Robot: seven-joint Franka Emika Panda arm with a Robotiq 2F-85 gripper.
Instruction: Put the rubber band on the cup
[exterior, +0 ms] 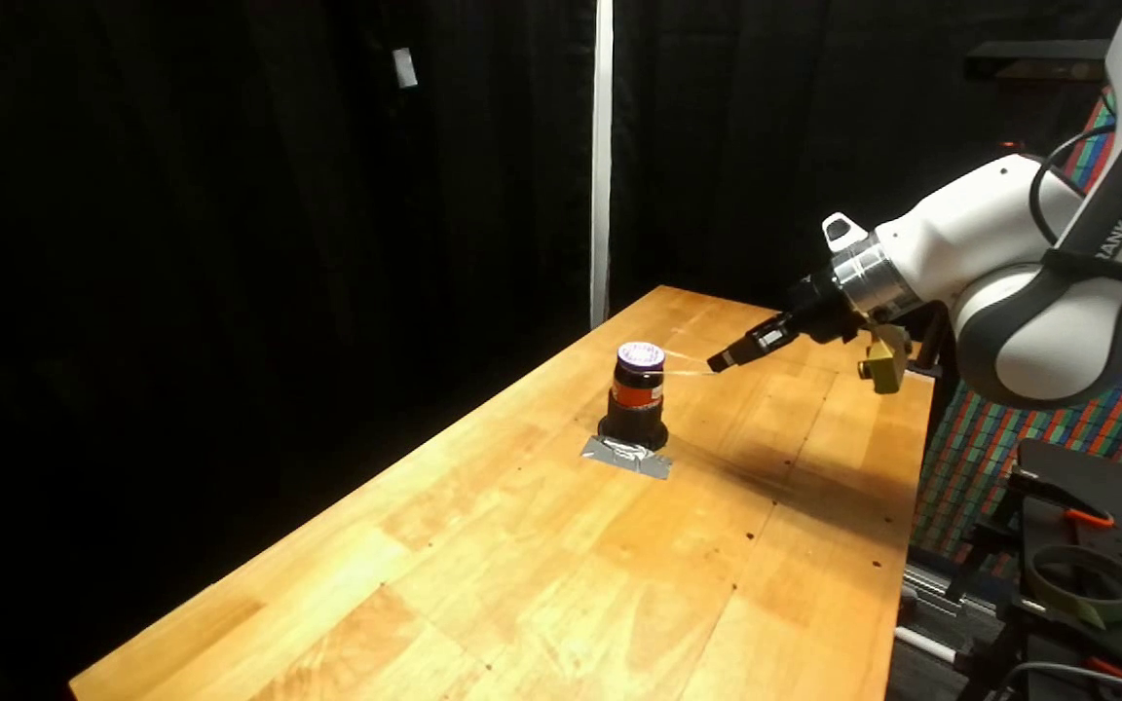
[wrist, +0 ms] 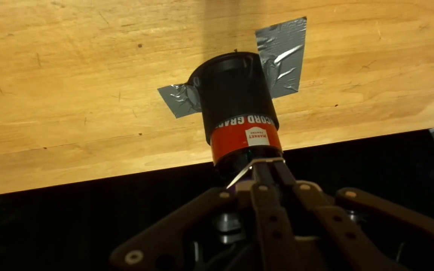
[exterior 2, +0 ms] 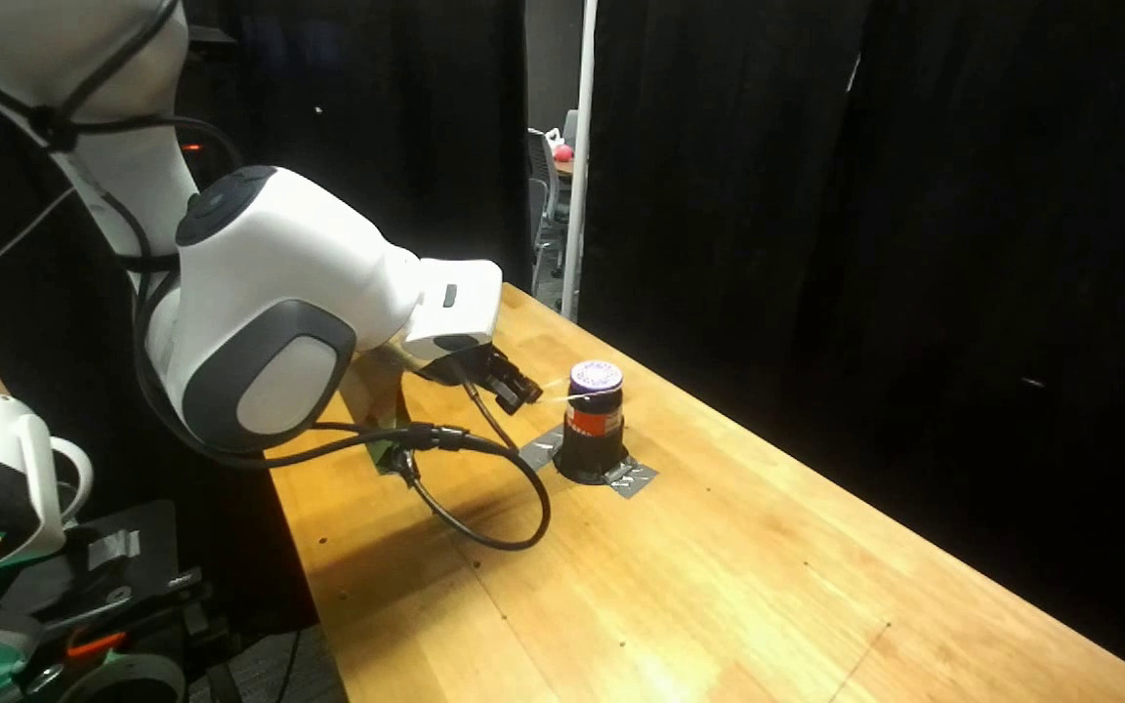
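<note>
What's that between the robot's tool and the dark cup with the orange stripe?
A thin rubber band stretches from the tool to the cup; both exterior views show it.

rubber band (wrist: 258, 161) around upright cup (exterior: 637, 394)

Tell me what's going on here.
A white robot arm has a thin, pale rubber band stretched between its black gripper and a dark, cylindrical jar with an orange-red label. The band appears looped around the jar near its purple-rimmed lid, not yet released. The jar stands upright in a round black base on the wooden table.
</note>
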